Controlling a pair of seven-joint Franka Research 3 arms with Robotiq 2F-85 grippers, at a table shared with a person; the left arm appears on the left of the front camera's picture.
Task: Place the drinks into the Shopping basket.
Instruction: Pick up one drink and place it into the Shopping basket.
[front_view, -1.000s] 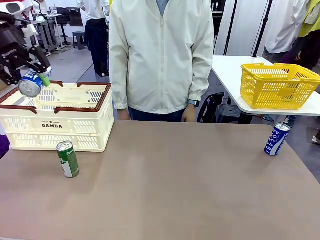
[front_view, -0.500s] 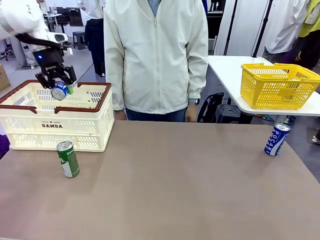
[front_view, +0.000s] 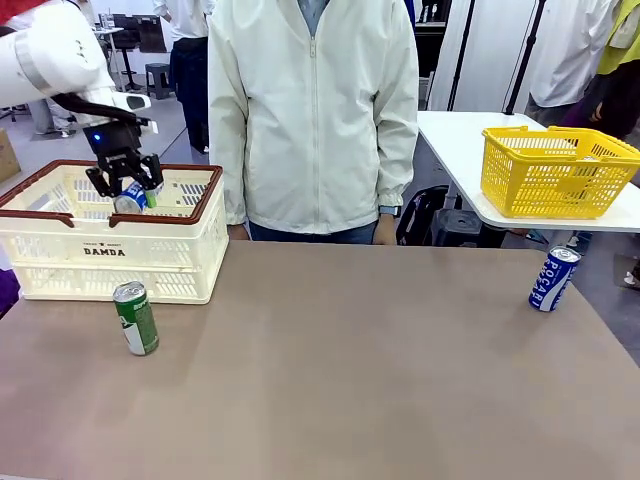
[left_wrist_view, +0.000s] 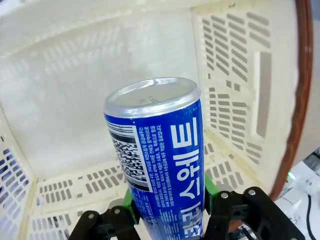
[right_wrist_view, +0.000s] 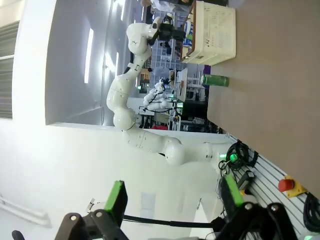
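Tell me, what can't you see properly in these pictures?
- Front view: the floor of the cream slotted plastic basket, hidden by its near wall.
- Left wrist view: the bottom of the blue metal can, cut off by the picture's edge and the left tool.
- Front view: white lettering on the green metal can, too small.

Cans: 3 in all.
- Blue: 2. Held blue can (front_view: 131, 200) in the left end effector (front_view: 127, 193); right blue can (front_view: 553, 278) on the bench (front_view: 350, 380).
- Green: 1. Green can (front_view: 136, 318), also on the bench.

Baskets: 2. Cream basket (front_view: 110, 250), 1; yellow basket (front_view: 555, 175), 1.

Benches: 2. The brown bench and a white bench (front_view: 455, 150) under the yellow basket.

End effectors: 2, left and the right end effector (right_wrist_view: 172, 192).

People: 1 person (front_view: 315, 110) at the bench; parts of several more behind.
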